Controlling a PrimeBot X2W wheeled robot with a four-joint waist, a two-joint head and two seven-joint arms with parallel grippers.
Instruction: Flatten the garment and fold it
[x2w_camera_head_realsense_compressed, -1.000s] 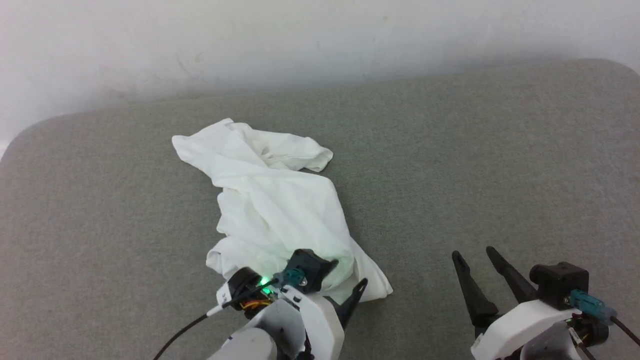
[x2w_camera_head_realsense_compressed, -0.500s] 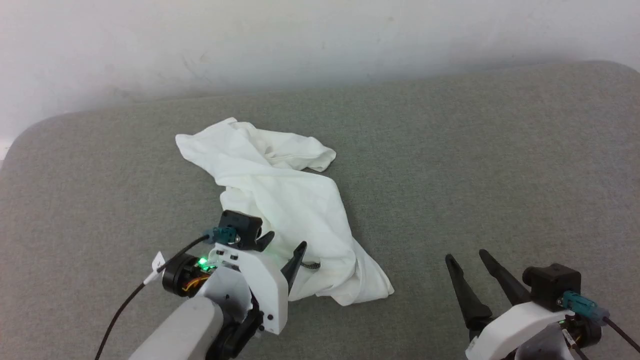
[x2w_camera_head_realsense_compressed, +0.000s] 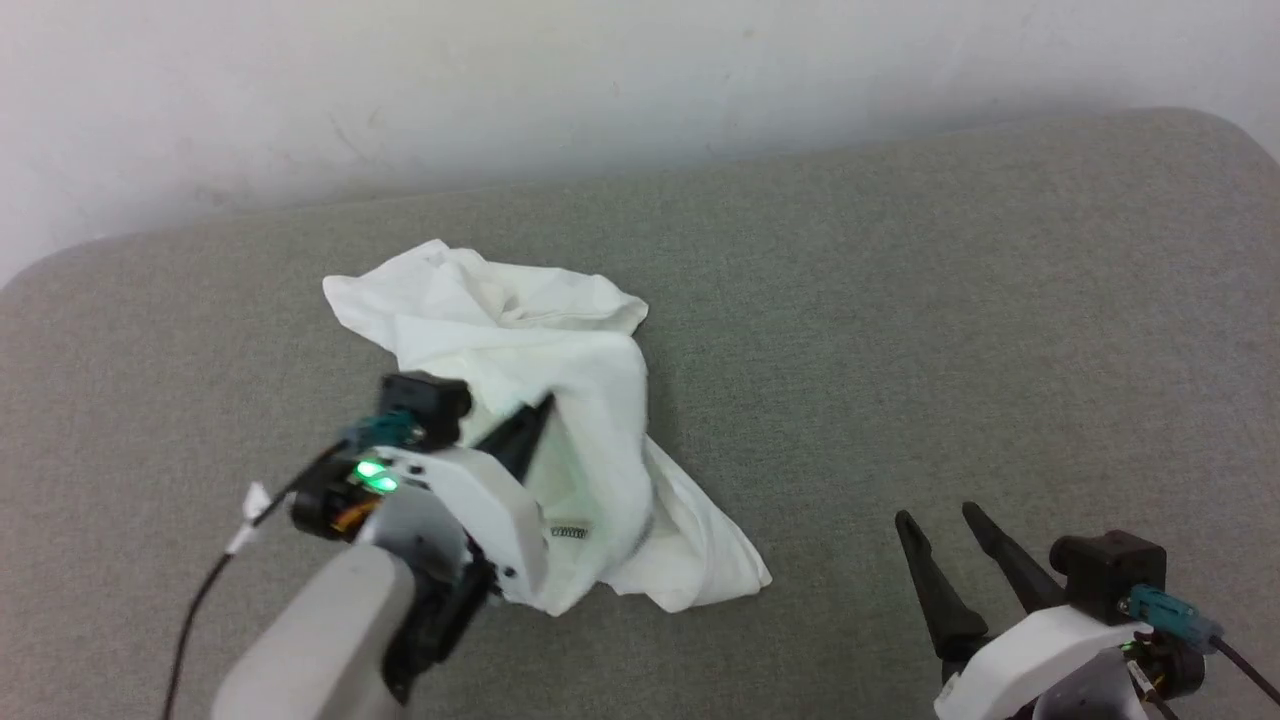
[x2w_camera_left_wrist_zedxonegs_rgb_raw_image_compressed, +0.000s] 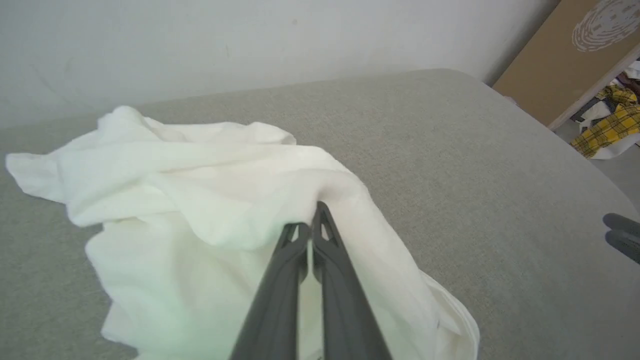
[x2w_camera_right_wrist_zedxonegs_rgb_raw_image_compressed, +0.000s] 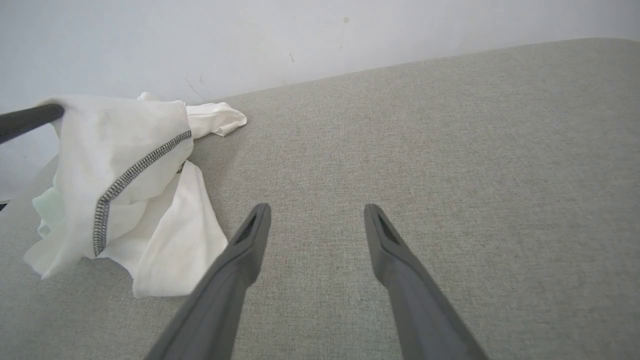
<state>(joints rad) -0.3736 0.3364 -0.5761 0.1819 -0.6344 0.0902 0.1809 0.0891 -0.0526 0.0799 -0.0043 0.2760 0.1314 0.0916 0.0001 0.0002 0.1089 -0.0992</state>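
Fingers of left gripper (x2w_camera_left_wrist_zedxonegs_rgb_raw_image_compressed: 309, 220): closed, tips pinching a raised fold of the shirt (x2w_camera_head_realsense_compressed: 600, 390).
Fingers of right gripper (x2w_camera_head_realsense_compressed: 937, 515): spread wide, holding nothing, above bare grey pad (x2w_camera_head_realsense_compressed: 900, 300).
Shirt position: crumpled heap on the pad's left half, back from its near edge; pinched fold lifted clear of the pad.
Hem: dark stitching (x2w_camera_right_wrist_zedxonegs_rgb_raw_image_compressed: 140, 170) showed on the lifted part.
Done: one grasp taken, nothing flattened, as I judged it.
Remaining: spreading the shirt flat, smoothing it, all the folding.
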